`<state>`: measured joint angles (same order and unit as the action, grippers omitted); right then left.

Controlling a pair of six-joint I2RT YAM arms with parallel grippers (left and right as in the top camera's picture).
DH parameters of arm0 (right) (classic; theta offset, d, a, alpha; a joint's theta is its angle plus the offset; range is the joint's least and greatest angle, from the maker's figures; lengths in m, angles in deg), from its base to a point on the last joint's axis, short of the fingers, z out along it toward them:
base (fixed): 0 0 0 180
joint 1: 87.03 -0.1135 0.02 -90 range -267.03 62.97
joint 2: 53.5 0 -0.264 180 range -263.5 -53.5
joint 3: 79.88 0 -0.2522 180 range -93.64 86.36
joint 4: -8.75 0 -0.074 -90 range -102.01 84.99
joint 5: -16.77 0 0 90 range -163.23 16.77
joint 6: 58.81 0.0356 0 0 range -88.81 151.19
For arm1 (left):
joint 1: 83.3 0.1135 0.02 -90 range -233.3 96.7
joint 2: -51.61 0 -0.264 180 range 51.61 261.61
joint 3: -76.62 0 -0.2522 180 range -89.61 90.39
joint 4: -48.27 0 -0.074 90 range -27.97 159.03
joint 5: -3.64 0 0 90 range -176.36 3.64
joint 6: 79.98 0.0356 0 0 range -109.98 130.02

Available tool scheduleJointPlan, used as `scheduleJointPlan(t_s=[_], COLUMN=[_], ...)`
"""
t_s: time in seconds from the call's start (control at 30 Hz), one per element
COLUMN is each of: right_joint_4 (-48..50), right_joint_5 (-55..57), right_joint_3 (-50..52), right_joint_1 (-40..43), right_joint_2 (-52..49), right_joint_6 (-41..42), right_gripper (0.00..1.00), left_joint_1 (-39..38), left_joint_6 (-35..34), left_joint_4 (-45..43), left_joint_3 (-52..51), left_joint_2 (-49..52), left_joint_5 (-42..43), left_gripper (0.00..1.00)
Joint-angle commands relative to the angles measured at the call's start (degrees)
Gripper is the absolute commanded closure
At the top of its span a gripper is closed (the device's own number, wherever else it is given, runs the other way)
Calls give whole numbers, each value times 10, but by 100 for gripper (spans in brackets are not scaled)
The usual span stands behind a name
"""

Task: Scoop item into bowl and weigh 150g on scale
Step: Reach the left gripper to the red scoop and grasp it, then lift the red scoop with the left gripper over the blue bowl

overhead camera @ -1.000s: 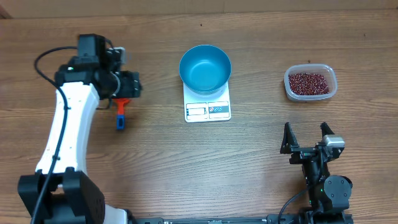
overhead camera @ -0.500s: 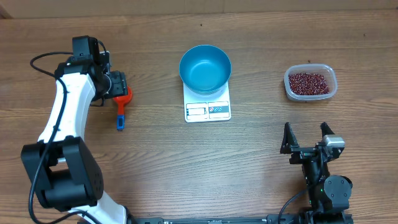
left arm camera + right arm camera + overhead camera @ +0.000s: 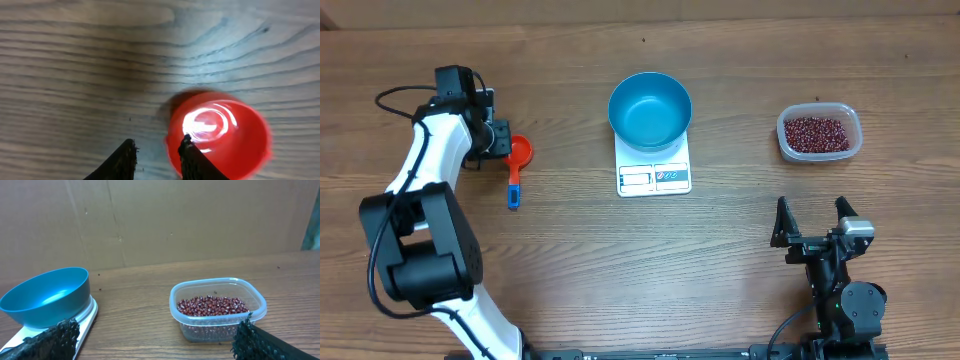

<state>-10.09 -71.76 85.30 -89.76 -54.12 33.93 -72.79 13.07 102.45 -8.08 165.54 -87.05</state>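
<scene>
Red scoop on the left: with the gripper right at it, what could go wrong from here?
1. The left gripper straddles the thin rim of the red scoop, not its blue handle; held there, the scoop might tip or slip out.
2. The beans sit far to the right, beyond the blue bowl perched on the scale; an arm passing by could nudge the bowl and spoil the reading.

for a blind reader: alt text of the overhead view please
A blue bowl sits on a white scale at centre, a clear tub of red-brown beans to its right. The left arm's fingers are at the rim of a red scoop with a blue handle; the right arm's fingers stand open.
</scene>
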Motion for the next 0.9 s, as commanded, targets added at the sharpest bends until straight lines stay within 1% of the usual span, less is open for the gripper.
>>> scheduleJointPlan(t_s=[0.0, 0.13, 0.27, 0.3, 0.33, 0.37, 0.53, 0.6, 0.7, 0.77, 0.83, 0.87], right_joint_4=[4, 4, 4, 4, 4, 4, 4, 4, 4, 4, 4, 4], right_joint_5=[-1, -1, -1, -1, -1, -1, -1, -1, -1, -1, -1, -1], right_joint_3=[6, 6, 6, 6, 6, 6, 6, 6, 6, 6, 6, 6], right_joint_1=[-3, -3, -3, -3, -3, -3, -3, -3, -3, -3, -3, -3], right_joint_2=[5, 5, 5, 4, 4, 4, 4, 5, 4, 5, 4, 5], right_joint_6=[-2, -2, -2, -2, -2, -2, -2, -2, -2, -2, -2, -2], right_gripper=[0, 0, 0, 0, 0, 0, 0, 0, 0, 0, 0, 0], left_joint_1=[-1, -5, -6, -6, -6, -6, -6, -6, -10, -12, -15, -17], left_joint_6=[42, 60, 62, 62, 61, 59, 46, 2, -44, -111, -209, -250], left_joint_4=[-4, -5, -21, -24, -26, -26, -20, -6, 39, 72, 87, 86], left_joint_3=[11, 11, 11, 11, 11, 11, 12, 22, 66, 109, 147, 157], left_joint_2=[32, 47, 65, 68, 72, 73, 69, 58, 30, 7, -20, -30], left_joint_5=[-7, 1, 5, 7, 7, 7, 7, 24, 116, 196, 285, 314], left_gripper=[68, 67, 68, 75, 90, 96, 96, 96, 96, 96, 96, 95])
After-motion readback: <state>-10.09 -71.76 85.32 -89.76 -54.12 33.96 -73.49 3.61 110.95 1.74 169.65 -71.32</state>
